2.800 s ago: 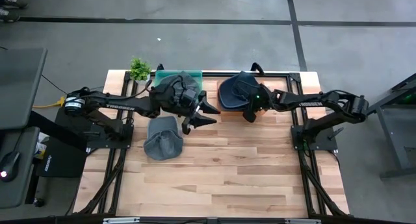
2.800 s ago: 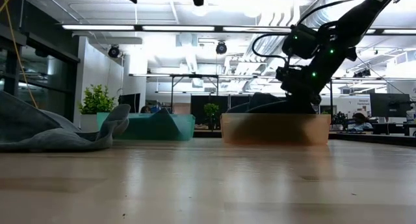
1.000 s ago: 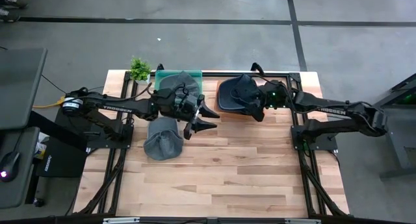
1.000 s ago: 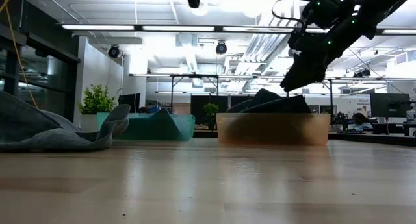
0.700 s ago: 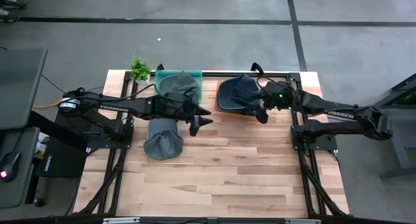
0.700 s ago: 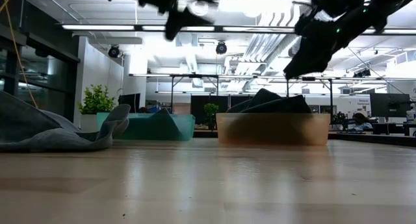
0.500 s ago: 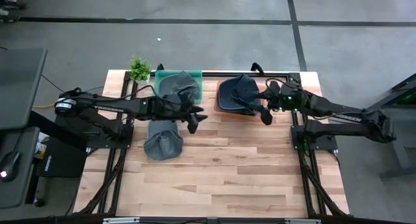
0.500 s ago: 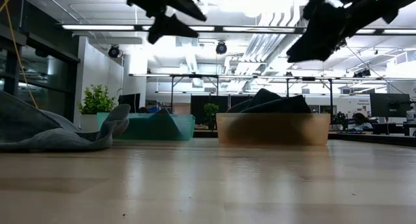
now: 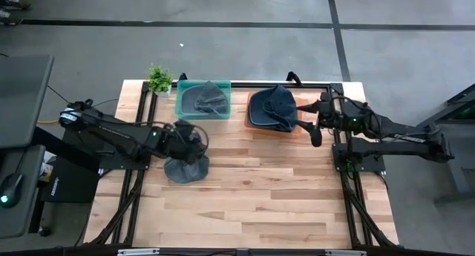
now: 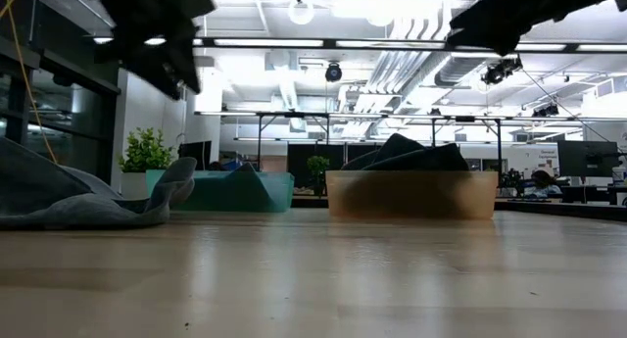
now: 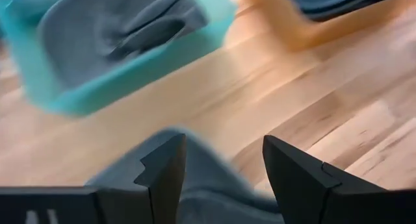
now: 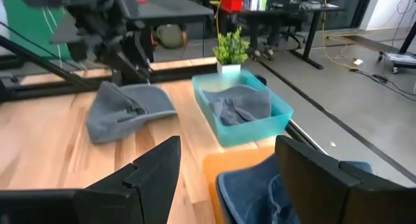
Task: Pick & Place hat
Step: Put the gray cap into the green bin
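A grey hat (image 9: pixel 185 167) lies crumpled on the wooden table, left of the middle; it also shows in the low view (image 10: pixel 78 196). My left gripper (image 9: pixel 194 145) hangs part open well above the hat's far part, slanting down, with the hat (image 11: pixel 201 185) showing between its fingers (image 11: pixel 162 175). Another grey hat (image 9: pixel 204 99) lies in the teal bin (image 9: pixel 180 107). A dark blue hat (image 9: pixel 269 107) lies in the orange bin (image 9: pixel 297 131). My right gripper (image 9: pixel 313 122) stands open, raised to the right of the orange bin, pointing about level toward the table's left (image 12: pixel 227 178).
A small potted plant (image 9: pixel 159 79) stands at the far left corner beside the teal bin. The two bins sit side by side along the far edge. Bare wood (image 9: pixel 260 197) covers the middle and near half of the table.
My left gripper has swung from beside the teal bin toward the table's left and near edge, sunk, and tipped downward over the grey hat. My right gripper has drawn back from the orange bin toward the right edge and risen. Both hats in the bins stay put.
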`<act>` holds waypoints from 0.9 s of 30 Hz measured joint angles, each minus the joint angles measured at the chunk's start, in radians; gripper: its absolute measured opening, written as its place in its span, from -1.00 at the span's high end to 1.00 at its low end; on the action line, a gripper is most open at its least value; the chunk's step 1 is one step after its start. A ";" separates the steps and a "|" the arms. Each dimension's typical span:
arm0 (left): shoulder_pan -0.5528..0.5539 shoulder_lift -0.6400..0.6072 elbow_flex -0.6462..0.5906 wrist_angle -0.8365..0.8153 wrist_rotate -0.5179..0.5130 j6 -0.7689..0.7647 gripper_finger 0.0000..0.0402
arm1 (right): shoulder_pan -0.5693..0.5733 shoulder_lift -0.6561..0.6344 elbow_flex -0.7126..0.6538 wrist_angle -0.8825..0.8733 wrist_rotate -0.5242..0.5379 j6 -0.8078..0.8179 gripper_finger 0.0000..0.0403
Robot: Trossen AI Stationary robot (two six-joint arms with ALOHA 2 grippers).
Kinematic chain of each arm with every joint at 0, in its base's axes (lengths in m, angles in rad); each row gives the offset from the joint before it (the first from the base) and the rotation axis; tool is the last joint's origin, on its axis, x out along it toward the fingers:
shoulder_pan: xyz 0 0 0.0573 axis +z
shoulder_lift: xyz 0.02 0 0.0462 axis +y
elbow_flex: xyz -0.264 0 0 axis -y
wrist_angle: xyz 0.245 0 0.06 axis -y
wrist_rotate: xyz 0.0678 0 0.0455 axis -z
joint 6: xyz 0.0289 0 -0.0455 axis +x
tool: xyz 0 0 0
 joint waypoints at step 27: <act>-0.153 -0.070 -0.259 -0.222 0.249 -0.630 -0.01 | 0.292 0.115 0.178 -0.069 0.030 -0.055 -0.22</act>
